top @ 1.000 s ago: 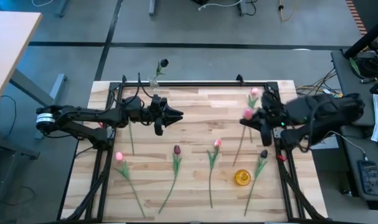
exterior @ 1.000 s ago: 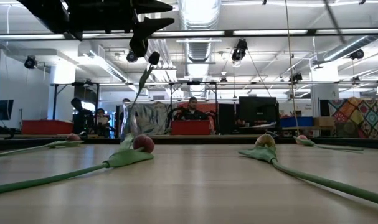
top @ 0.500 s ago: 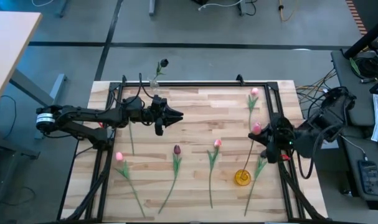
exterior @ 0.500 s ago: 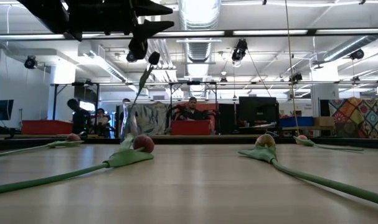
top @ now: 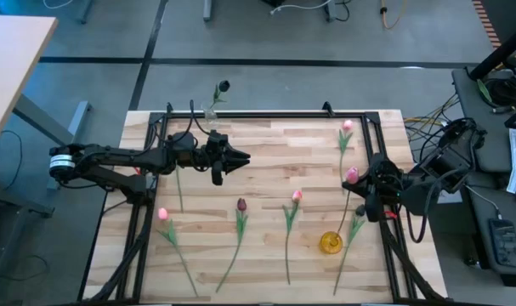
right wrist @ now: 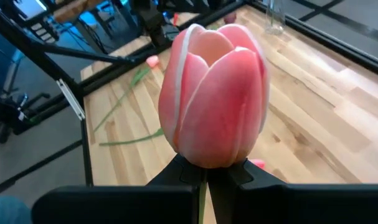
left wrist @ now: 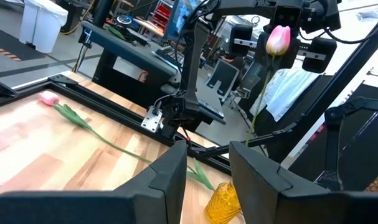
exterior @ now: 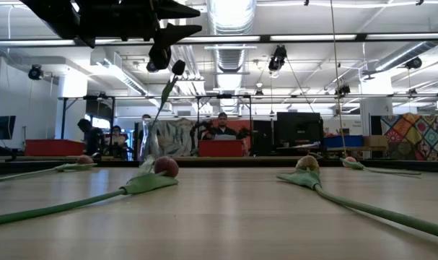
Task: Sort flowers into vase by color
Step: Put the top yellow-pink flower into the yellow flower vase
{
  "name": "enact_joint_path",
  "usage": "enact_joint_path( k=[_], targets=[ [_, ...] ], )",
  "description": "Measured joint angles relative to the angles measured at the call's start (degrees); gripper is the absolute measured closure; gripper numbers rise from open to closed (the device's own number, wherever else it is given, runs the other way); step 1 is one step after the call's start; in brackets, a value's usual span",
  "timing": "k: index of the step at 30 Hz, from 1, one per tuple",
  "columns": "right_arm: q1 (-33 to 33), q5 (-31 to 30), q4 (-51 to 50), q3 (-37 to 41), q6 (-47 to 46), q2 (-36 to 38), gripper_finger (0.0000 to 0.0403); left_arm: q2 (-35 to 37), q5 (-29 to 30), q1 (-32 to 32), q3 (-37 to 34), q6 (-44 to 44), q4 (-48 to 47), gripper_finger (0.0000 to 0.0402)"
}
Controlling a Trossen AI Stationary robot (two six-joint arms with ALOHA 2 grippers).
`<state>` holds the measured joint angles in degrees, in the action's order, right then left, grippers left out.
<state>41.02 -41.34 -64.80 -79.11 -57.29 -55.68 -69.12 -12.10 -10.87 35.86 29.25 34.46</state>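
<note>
The middle of the table (top: 266, 144) is bare wood, and open passage is offered there. The near strip is crossed by loose flowers (top: 240, 223) and a yellow vase (top: 330, 242). The far edge is blocked by a clear vase (top: 211, 112), the sides by black rails (top: 142, 212).

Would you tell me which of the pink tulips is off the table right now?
The pink tulip in the right gripper, by the table's right edge: it is clamped just below its head, while the other pink ones lie flat on the wood.
</note>
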Motion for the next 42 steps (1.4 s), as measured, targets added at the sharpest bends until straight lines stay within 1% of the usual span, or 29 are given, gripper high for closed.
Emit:
enact_joint_path(
  k=[11,17,23,30,33,38,42],
  targets=[
    [0.0,0.8,-0.6,0.8,-0.2,0.0,0.0394,0.0,-0.1,0.0,0.0,0.0,0.0,0.0294],
    [0.0,0.8,1.6,4.7,-0.1,0.0,0.0394,0.0,-1.0,0.0,0.0,0.0,-0.2,0.0294],
    [1.0,-1.4,6.6,8.9,1.9,-0.7,0.0394,0.0,-1.0,0.1,0.0,0.0,-0.3,0.0294],
    [2.2,-1.9,6.9,11.3,-0.3,-2.4,0.0394,-0.1,-1.0,0.0,0.0,-0.4,-1.2,0.0294],
    [2.3,-1.2,7.0,11.7,-1.3,-3.2,0.0393,-0.1,-1.0,0.0,0.0,-0.5,-1.3,0.0294],
    [2.2,1.8,6.8,11.8,-1.9,-4.7,0.0378,-0.1,-1.0,0.0,0.0,-0.7,-1.6,0.0294],
    [2.2,2.9,6.8,11.8,-3.7,-5.3,0.0353,-0.1,-1.0,0.0,0.0,-0.9,-1.6,0.0294]
  ],
)
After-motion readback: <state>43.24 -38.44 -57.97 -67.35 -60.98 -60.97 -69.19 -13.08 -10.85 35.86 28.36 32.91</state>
